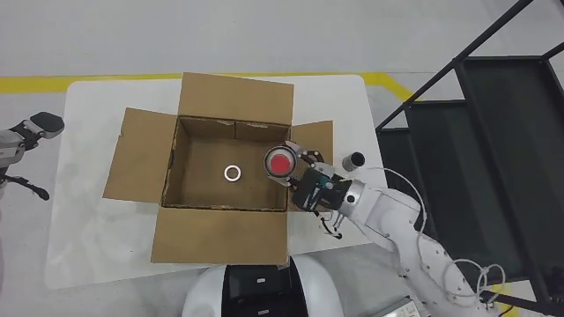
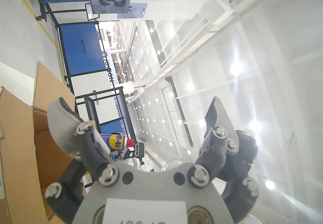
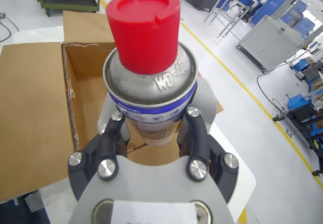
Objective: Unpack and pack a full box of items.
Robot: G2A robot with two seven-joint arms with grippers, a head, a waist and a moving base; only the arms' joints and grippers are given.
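- Fingers (image 3: 205, 100) of the right gripper (image 3: 154, 119) were clamped on the body of a spray can (image 3: 151, 99), one on each side below its metal shoulder.
- The can stood upright in that grip, its red cap (image 3: 143, 33) pointing up.
- In the top view the can (image 1: 282, 162) sat just right of the frame's centre, over the right-hand edge of the cardboard box (image 1: 236, 99), with the right gripper (image 1: 298, 174) close on its lower right.
- The box lay open in the middle of the white table (image 1: 88, 229), all four flaps spread outward.
- A small white ring (image 1: 233, 173) lay on the box floor, near the centre, well apart from the can.
- A small grey cylinder (image 1: 354, 160) stood on the table just right of the box's right flap.
- The left gripper (image 1: 37, 126) was at the left edge of the frame, just off the table's left side.
- Its own camera showed the left gripper (image 2: 137, 109) spread wide with nothing between its fingers, the box (image 2: 17, 134) beside it and the can (image 2: 114, 141) farther off.
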